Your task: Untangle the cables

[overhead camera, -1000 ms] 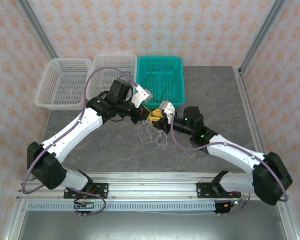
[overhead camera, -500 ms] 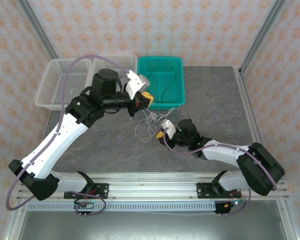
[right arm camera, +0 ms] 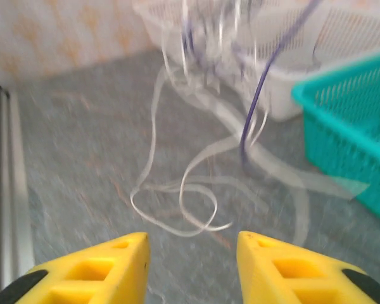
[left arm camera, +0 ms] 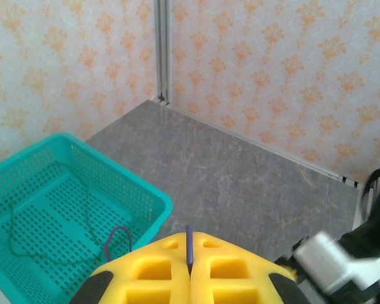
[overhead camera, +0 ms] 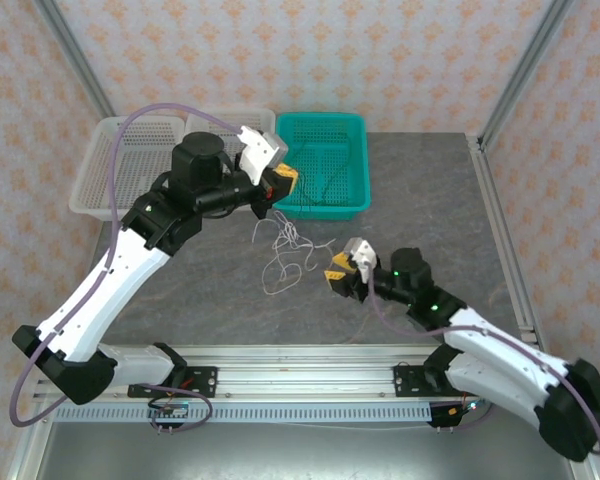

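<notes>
**Pulling the tangle apart: left holds high, right lets go**

Since half a second ago my left gripper has drawn up and back toward the teal basket, while my right gripper has slid away to the right and off the bundle; the two now stand well apart.

The left fingers are pressed tight together on the purple wire, which the left wrist view shows pinched in the seam between them; the right fingers are spread wide and carry nothing.

The cables hang from the left gripper in loose loops down onto the table, between my two grippers; the whitish wire curls on the grey surface just ahead of the right fingers; the green wire lies inside the teal basket.

To do this step well, I judge the left should keep its pinch firm and hold the strand high, so the loops drop open; the right should come in low and take only the whitish loop, not the purple strand beside it; then pull slowly sideways, since a quick tug would likely tighten the knot.
</notes>
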